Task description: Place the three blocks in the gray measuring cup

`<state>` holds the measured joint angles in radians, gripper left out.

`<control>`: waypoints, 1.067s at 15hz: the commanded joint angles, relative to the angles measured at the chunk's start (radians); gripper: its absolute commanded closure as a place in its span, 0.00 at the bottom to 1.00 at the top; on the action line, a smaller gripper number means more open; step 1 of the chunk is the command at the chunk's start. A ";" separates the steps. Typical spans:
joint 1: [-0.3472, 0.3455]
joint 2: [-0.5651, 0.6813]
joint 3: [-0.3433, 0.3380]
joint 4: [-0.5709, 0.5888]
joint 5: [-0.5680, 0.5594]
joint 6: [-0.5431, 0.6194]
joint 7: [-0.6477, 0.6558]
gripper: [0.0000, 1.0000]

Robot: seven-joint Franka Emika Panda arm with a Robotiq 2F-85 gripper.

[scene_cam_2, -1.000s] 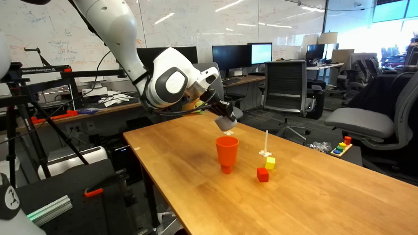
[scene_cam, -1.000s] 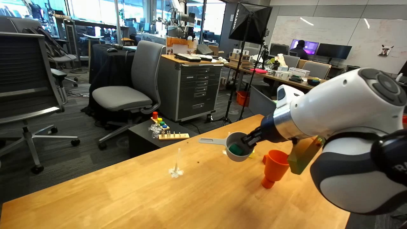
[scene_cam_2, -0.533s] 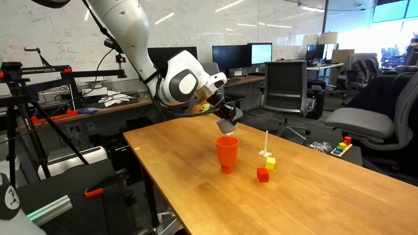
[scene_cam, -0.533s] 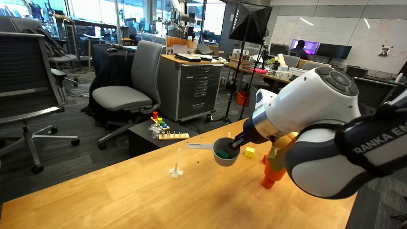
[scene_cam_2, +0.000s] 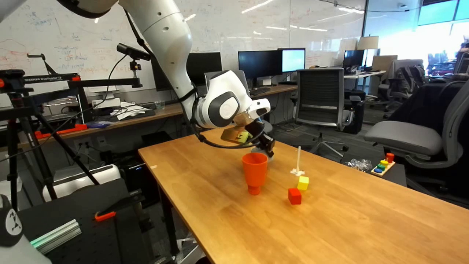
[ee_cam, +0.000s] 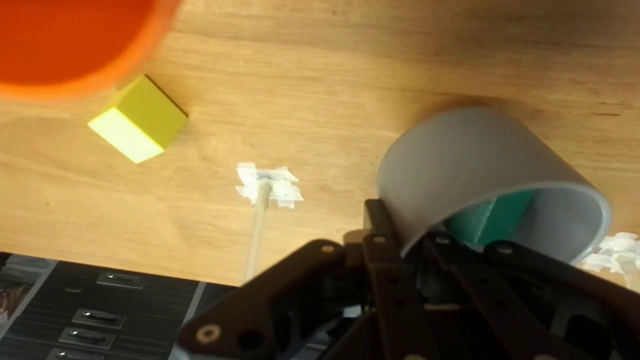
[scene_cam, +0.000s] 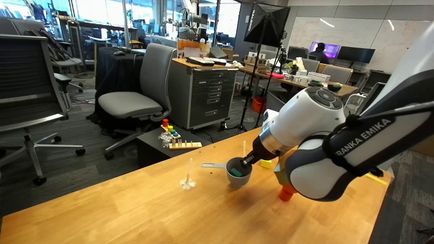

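Gripper [ee_cam: 406, 227] is clamped on the wall of the gray cup [ee_cam: 460, 155], which is at its two o'clock in the wrist view, with green block [ee_cam: 500, 215] inside. Yellow block [ee_cam: 140, 117] lies at ten o'clock; farther, in an exterior view, red block [scene_cam_2: 294, 196] lies at seven o'clock from the yellow. I judge the step is setting down the cup; next move asks level lowering, then release.

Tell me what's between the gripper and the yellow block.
A thin pale stick, its foot taped down with white tape, stands between the gripper and the yellow block. The wrist view shows it, with bare wood tabletop on either side.
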<state>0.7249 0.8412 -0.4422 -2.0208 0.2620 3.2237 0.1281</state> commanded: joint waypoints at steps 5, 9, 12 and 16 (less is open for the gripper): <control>-0.118 0.046 0.086 0.118 -0.074 -0.069 0.042 0.67; -0.128 0.044 0.090 0.130 -0.099 -0.091 0.057 0.41; -0.105 0.032 0.069 0.120 -0.108 -0.099 0.074 0.19; -0.014 -0.016 -0.007 0.065 -0.114 -0.082 0.106 0.00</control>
<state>0.6381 0.8780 -0.3861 -1.9144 0.1761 3.1494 0.1841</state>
